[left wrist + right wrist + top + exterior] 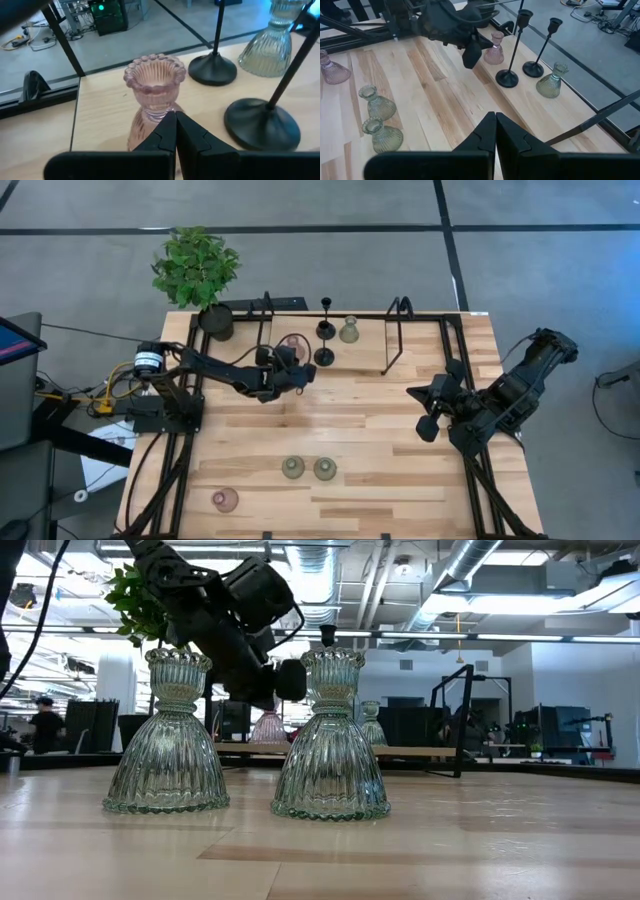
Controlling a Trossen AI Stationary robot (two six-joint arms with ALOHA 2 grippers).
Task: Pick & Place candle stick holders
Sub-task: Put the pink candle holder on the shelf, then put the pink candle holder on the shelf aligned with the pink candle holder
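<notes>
1. overhead, my left claw (303,372) hangs closed and empty just beside a pink holder (292,346); two black stemmed holders (325,330) and an olive one (348,331) stand just beyond it. my right claw (425,410) waits closed, well apart.
2. low down, two olive glass holders (166,735) stand side by side, well in front of my left claw (290,679).
3. from my left wrist, my fingers (167,137) press together, with the pink holder upright right ahead.
4. from my right wrist, fingers (492,132) shut; a second pink holder (333,69) sits far off.

No legible text, labels or numbers, perhaps too small to read
</notes>
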